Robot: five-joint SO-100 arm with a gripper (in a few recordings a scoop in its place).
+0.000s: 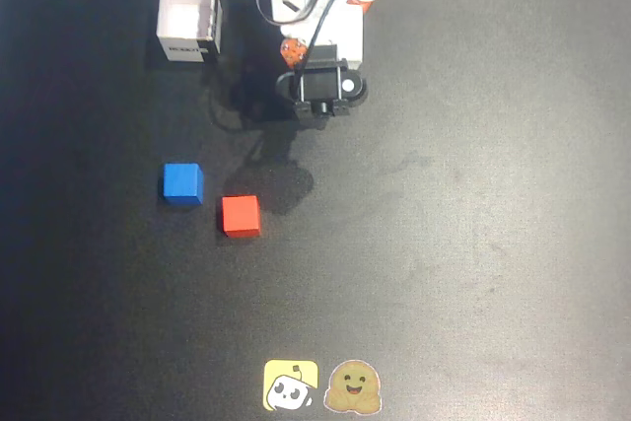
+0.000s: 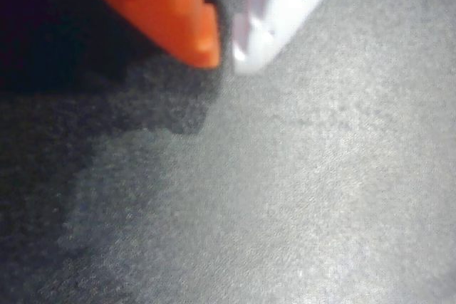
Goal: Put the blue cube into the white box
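We see a flat, matt black desk [image 1: 473, 244] covering the overhead view from edge to edge; no wall, floor or window appears. Its surface looks faintly mottled, with paler smudges toward three o'clock and a darker, evenly lit expanse toward nine o'clock. Soft shadows lie on it near the centre and toward twelve o'clock. At six o'clock we note two small stickers side by side: a yellow square sticker with a white cartoon figure [image 1: 291, 385] and a tan blob-shaped smiling sticker [image 1: 353, 387]. In the wrist view the same surface [image 2: 320, 197] reads as grey, grainy, cloth-like material, brighter toward three o'clock and shadowed toward nine o'clock.
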